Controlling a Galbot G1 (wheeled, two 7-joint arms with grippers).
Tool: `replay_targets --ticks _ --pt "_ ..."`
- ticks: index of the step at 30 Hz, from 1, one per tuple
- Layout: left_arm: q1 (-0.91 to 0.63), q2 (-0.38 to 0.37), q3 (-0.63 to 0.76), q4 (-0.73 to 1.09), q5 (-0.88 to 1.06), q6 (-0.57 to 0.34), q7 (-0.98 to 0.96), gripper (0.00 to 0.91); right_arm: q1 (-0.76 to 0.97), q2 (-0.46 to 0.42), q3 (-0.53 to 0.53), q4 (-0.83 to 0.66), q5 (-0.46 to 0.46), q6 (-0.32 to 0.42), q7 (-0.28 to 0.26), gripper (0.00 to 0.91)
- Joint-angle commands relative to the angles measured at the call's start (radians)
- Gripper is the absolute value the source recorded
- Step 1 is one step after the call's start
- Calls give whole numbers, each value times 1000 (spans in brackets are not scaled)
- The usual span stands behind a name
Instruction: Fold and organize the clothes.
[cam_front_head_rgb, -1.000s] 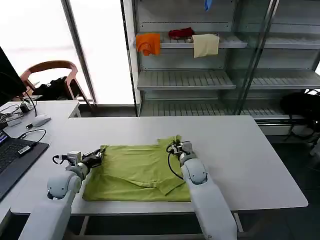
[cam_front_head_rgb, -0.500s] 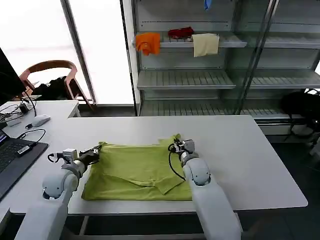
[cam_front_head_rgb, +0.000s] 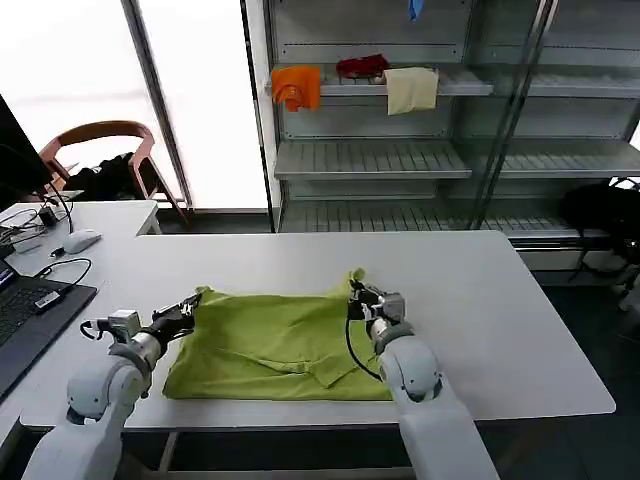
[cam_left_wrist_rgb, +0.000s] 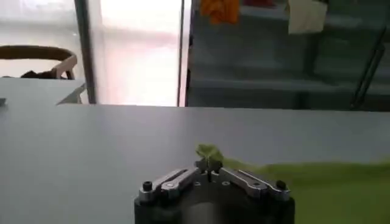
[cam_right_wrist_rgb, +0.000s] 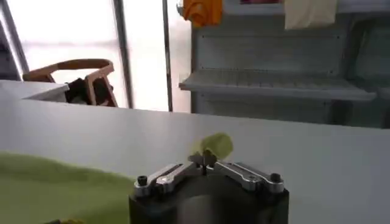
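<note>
White table (cam_front_head_rgb: 500, 320) up front, with the lime T-shirt's far edge held up off it between both claws. Left gripper (cam_front_head_rgb: 192, 305) is pinched on the shirt's far-left corner and right gripper (cam_front_head_rgb: 356, 290) on its far-right one. Wrist cams show green tufts in the closed tips, which the head cam can't really resolve.

text: none legible — labels: none — numbers: none

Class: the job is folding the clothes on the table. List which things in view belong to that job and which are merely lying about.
Job:
lime T-shirt
left hand, gripping one corner
right hand, gripping another corner

Lying about:
orange garment
dark red garment
cream garment
laptop
mouse
chair
</note>
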Motion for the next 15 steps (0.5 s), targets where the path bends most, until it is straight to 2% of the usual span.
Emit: replay_targets --ticks 1,15 --pt "202 -3 -92 -129 -33 -1 14 0 -240 -65 17 232 12 3 -14 0" --pt "281 -16 -126 -167 12 -2 37 0 -326 -61 39 271 -60 6 -55 0"
